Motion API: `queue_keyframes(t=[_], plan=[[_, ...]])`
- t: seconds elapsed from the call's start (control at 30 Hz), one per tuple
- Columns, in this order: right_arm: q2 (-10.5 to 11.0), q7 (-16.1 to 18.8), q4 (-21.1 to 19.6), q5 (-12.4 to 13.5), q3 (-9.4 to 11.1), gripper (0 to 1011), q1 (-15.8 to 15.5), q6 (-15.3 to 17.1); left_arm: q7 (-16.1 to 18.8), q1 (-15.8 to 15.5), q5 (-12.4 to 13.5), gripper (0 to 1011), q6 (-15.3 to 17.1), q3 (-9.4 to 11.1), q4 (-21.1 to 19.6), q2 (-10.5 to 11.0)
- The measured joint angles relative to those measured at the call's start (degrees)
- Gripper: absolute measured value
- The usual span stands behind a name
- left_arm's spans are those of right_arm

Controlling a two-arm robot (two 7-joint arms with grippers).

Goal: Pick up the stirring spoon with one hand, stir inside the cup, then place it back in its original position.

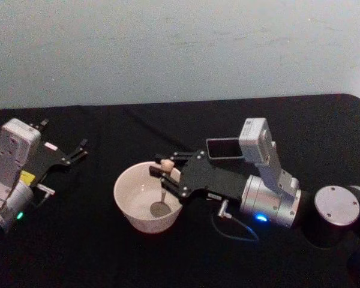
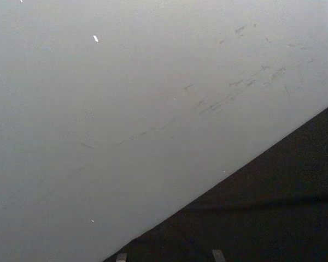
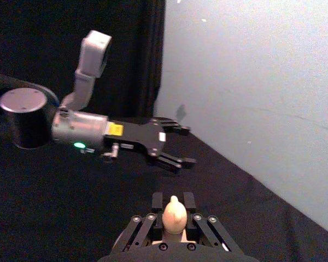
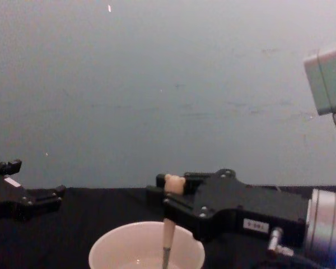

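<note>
Reaching in low from the right with the right gripper [image 1: 166, 174], silver wrist and forearm laid almost level over the black tablecloth [image 1: 78, 252], flat black finger linkages pointing left over the near rim of the cup [image 1: 125, 207]. Pinching narrow and firm on the stirring spoon [image 1: 162, 193], high on the smooth beige handle, right under the tiny bear head poking up above the fingertips. Hanging close to upright, tipped only slightly, with the thin metal neck dropping inside the rim and the shiny round bowl down low near the cup's floor. Wide, round, cream-white, thick plain rim, sitting flat on the cloth at the middle of the table; cannot tell whether anything besides the spoon lies in it.

Over behind the right wrist, spotting the dark grey square holder [image 1: 223, 147], thin-walled and narrower than the cup, partly hidden by the pale camera housing, off to the cup's right and apart from it.

Away on the far left of the table, parked with the left gripper [image 1: 78, 151], black fingers spread wide and gripping nothing, angled toward the pale scuffed wall [image 1: 180, 48].
</note>
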Motion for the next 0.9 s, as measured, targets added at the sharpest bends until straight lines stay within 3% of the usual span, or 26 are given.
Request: queue_keyframes(t=[0.37, 0.6, 0.9], plan=[[-3.0, -0.3, 3.1, -0.3, -1.9, 215, 2.6, -0.5, 0.0, 0.0, 0.0, 1001, 0.0, 0.0, 0.0, 0.0], [-5.3, -2.1, 7.2, -1.8, -1.7, 215, 5.3, -1.9, 0.0, 0.0, 0.0, 1001, 0.0, 0.0, 0.0, 0.0], [-5.7, -3.4, 9.3, -2.8, -0.5, 215, 6.2, -2.2, 0.0, 0.0, 0.0, 1001, 0.0, 0.0, 0.0, 0.0]])
